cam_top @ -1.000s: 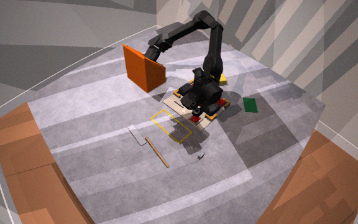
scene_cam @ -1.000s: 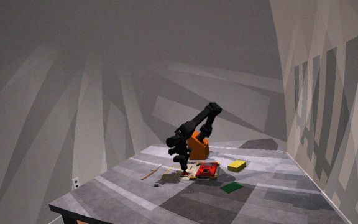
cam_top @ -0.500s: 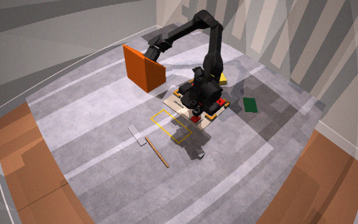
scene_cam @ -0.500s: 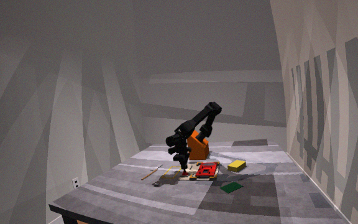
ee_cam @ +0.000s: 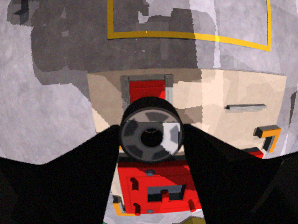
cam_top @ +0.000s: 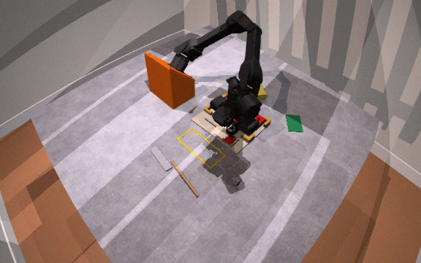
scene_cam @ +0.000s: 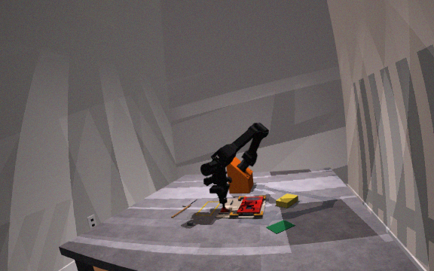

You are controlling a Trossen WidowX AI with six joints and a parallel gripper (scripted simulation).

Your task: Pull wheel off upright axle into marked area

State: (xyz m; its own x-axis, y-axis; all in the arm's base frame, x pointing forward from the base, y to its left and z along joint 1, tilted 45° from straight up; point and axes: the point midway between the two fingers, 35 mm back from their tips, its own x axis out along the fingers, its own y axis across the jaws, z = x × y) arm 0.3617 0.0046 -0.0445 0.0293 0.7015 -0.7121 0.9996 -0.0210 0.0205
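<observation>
My gripper points down and is shut on the dark wheel, one finger on each side of its rim. The wheel is held level, a little above the red base block at the end of the beige board. No axle tip stands out of the wheel's dark hub. The axle is hidden, so I cannot tell how far the wheel clears it. The marked area is a yellow outline on the table beside the board.
A red panel lies on the board between orange corner brackets. An orange block stands at the arm's base. Around lie a yellow block, a green sheet, a brown stick, a grey strip and a small dark piece.
</observation>
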